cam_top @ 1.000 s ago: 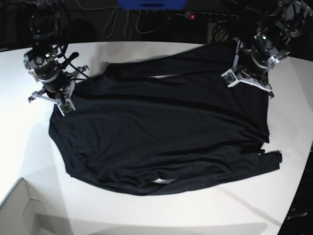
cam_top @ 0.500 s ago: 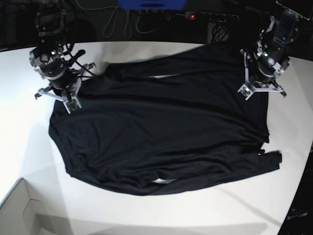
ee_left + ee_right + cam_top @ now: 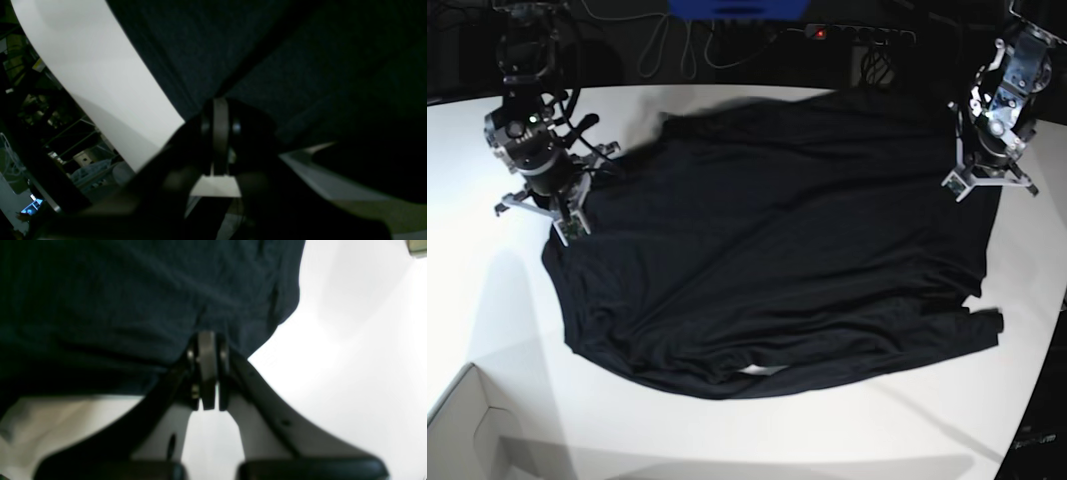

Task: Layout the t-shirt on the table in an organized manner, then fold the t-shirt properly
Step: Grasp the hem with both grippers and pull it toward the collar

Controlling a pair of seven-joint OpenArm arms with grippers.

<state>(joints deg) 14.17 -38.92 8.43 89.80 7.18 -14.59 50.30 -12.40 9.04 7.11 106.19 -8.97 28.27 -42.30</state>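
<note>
The black t-shirt (image 3: 767, 260) lies spread wide across the white table (image 3: 487, 300), with a sleeve cuff trailing at the lower right. My right gripper (image 3: 552, 205) is at its upper left corner and my left gripper (image 3: 985, 185) is at its upper right corner. In the right wrist view the gripper (image 3: 207, 340) is shut, with a fold of t-shirt (image 3: 116, 290) pinched at its tips over the table (image 3: 350, 340). The left wrist view shows that gripper (image 3: 216, 106) shut on the dark t-shirt (image 3: 300, 50) near the table (image 3: 100, 76) edge.
A white box corner (image 3: 467, 430) sits at the front left. Cables and a power strip (image 3: 822, 33) with a red light run along the dark back edge. The table's curved rim (image 3: 1037, 400) passes close to the shirt's right side.
My left gripper has moved outward to the right, pulling the shirt's top edge along. The upper edge is now stretched, and the white gap under the top fold has closed. The right gripper has shifted only slightly.
</note>
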